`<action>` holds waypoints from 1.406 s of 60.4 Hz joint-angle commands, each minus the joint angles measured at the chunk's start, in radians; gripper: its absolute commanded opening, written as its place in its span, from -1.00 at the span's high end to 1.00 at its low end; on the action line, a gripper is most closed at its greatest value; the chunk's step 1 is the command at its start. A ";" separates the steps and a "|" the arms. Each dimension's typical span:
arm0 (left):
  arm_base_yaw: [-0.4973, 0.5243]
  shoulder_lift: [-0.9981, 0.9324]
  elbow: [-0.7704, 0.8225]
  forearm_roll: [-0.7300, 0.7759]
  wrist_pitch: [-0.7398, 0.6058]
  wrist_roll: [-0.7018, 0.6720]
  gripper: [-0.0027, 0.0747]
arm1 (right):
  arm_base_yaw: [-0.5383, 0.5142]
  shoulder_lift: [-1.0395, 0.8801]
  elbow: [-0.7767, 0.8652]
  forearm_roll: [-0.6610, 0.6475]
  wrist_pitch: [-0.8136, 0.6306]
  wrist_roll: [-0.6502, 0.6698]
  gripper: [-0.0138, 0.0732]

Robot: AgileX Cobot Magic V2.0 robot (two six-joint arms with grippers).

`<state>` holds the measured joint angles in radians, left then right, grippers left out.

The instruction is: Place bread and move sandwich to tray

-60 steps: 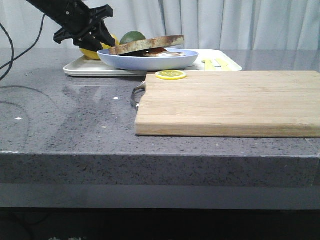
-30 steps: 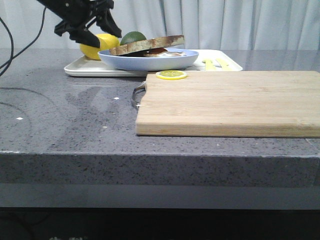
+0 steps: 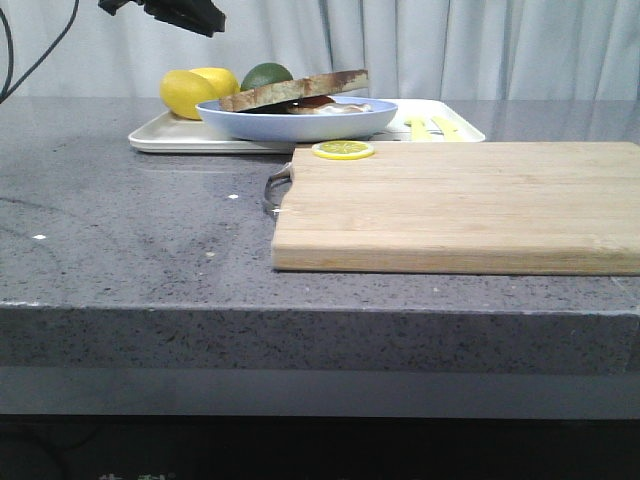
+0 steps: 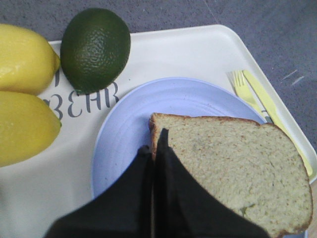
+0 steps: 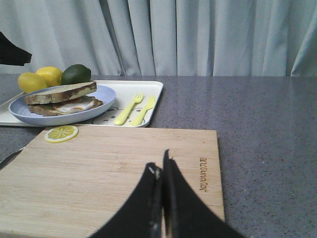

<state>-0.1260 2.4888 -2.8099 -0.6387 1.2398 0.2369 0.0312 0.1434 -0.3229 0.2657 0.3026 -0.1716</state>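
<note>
- the sandwich (image 3: 295, 97) sits on its pale blue plate (image 3: 240, 122), and the plate rests on the white tray (image 3: 160, 140) at the far side of the grey counter (image 3: 130, 230).
- the top slice of bread (image 4: 237, 168) is thick and pale greenish-tan with a speckled crumb and a golden-brown crust; it lies tilted over the filling, one end higher than the other in the front view.
- from the right wrist view a white and orange fried egg (image 5: 74, 105) shows between the top slice and a lower slice.
- the tray has rounded corners, a low rim and dark printed letters (image 4: 81, 101) beside the plate.
- two lemons (image 3: 200, 90) and a dark green lime (image 3: 266, 75) lie on the tray next to the plate; a yellow fork (image 5: 130, 109) and knife (image 5: 143, 110) lie on its other end.
- a lemon slice (image 3: 342, 150) rests on the corner of the wooden cutting board (image 3: 460, 205), just in front of the tray.
- the left gripper (image 4: 154, 141) hangs above the plate and tray, its fingers pressed together with nothing between them.
- the right gripper (image 5: 161, 163) is over the cutting board, fingers also pressed together and empty.
</note>
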 commanded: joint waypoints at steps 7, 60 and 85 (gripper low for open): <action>0.000 -0.077 -0.040 -0.049 0.017 -0.008 0.98 | -0.006 0.009 -0.027 0.008 -0.077 -0.003 0.81; -0.093 -0.474 0.613 0.577 0.017 -0.170 0.98 | -0.006 0.009 -0.027 0.008 -0.077 -0.003 0.81; 0.033 -0.849 1.059 0.573 -0.116 -0.182 0.98 | -0.006 0.009 -0.027 0.008 -0.077 -0.003 0.81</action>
<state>-0.1113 1.7604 -1.8182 -0.0545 1.2000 0.0685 0.0312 0.1434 -0.3229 0.2657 0.3026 -0.1716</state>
